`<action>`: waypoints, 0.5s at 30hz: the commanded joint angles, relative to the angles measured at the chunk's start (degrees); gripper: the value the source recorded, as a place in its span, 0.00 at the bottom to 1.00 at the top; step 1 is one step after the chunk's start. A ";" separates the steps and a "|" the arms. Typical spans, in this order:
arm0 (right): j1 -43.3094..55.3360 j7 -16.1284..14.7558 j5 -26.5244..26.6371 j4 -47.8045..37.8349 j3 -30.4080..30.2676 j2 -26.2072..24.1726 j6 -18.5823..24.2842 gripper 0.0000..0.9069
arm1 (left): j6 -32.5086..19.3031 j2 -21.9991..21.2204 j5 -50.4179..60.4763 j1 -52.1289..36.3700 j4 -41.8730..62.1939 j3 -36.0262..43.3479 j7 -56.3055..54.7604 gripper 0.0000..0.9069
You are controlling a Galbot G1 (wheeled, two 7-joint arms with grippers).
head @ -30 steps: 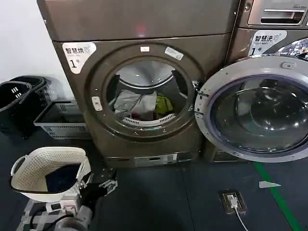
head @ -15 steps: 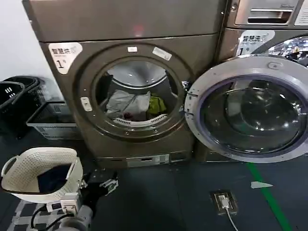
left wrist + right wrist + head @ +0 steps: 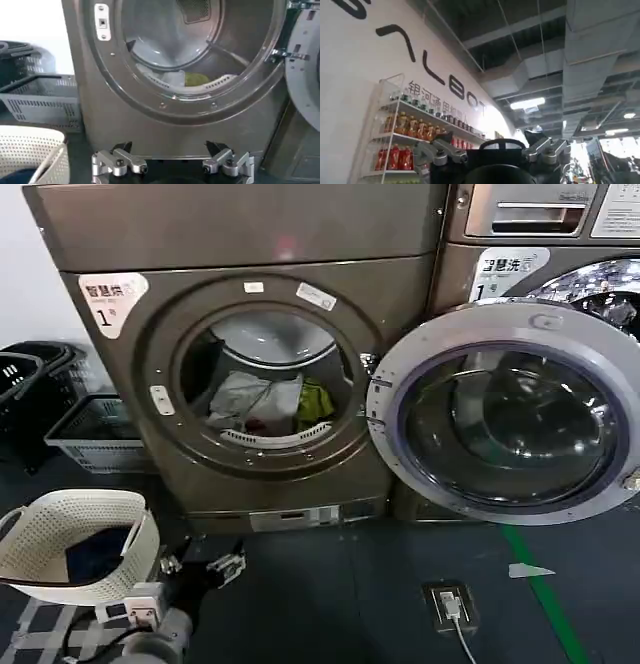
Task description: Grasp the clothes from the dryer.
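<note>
Above the dark floor (image 3: 330, 594), left gripper (image 3: 200, 565) faces dryer (image 3: 250, 304), jaws apart.

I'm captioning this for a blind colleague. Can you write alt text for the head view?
A bronze-brown dryer stands with its door swung open, pale clothes and a yellow-green piece in the drum. The left gripper, open, is low in front, beside a white basket.

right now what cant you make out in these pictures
- How many clothes lie in the dryer: head view, the porthole rim hides the pile's lower part.
- The dark item in the white basket: head view, its wall covers most of it.
- The open door: cut off at the right edge of the head view.
- The left pincer, open and low before the dryer: cut off at the picture's edge in the left wrist view.
</note>
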 commanded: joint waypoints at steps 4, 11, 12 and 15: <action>-0.55 -0.89 0.35 -0.35 -0.19 0.37 2.95 1.00 | -0.04 0.18 0.05 0.11 -0.25 0.02 0.05 1.00; -0.61 -1.05 2.24 -0.29 0.18 0.36 3.61 1.00 | -0.06 0.28 0.15 0.27 -0.76 0.14 0.14 1.00; -0.62 -0.99 2.34 -0.29 0.19 0.39 3.58 1.00 | -0.06 0.29 0.19 0.28 -0.81 0.17 0.16 1.00; -0.60 -0.74 2.67 -0.28 0.17 0.58 3.59 1.00 | 0.02 0.36 0.23 0.50 -1.29 0.21 0.32 1.00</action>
